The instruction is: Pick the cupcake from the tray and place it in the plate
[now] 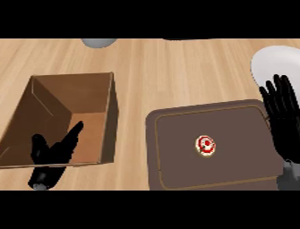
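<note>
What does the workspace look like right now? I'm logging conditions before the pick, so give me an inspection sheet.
Surface: light wooden counter.
Job's things: cupcake sits on the brown tray, right of centre; white plate lies beyond the tray, at the right edge.
Clutter: open brown box at left; a grey object at the top edge, cut off.
Hands: left hand open over the box's near edge; right hand open, fingers straight, over the tray's right edge, holding nothing.
Cables: nothing seen.
Surroundings: a dark shape at the top edge, unclear.
</note>
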`<control>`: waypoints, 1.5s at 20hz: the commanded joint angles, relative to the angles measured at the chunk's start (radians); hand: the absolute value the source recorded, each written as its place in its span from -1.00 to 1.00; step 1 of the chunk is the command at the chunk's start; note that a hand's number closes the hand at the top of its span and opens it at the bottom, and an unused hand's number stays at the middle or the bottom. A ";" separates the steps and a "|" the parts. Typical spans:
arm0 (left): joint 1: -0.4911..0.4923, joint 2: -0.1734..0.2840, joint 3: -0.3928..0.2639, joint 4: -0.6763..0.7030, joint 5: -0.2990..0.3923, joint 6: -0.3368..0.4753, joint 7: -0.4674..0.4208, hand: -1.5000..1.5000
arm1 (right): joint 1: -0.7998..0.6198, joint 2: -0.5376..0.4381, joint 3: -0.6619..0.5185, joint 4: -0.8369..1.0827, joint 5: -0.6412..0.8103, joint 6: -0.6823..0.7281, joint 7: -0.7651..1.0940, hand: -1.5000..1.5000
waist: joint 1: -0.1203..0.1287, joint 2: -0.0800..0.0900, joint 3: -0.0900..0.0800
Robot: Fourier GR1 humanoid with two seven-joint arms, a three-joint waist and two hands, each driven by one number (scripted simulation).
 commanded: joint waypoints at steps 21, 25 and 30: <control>-0.229 0.055 0.140 -0.017 -0.094 0.093 -0.048 0.00 | -0.463 -0.354 0.319 0.391 0.308 0.934 -0.609 -1.00 | 0.055 0.059 -0.043; -0.231 0.027 0.136 -0.030 -0.096 0.120 -0.024 0.00 | -0.487 -0.389 0.390 0.426 0.440 0.846 -0.728 -1.00 | 0.049 0.057 -0.043; -0.262 0.014 0.135 -0.003 -0.120 0.135 -0.019 0.00 | -0.582 -0.454 0.456 0.477 0.472 0.840 -0.778 -1.00 | 0.041 0.056 -0.045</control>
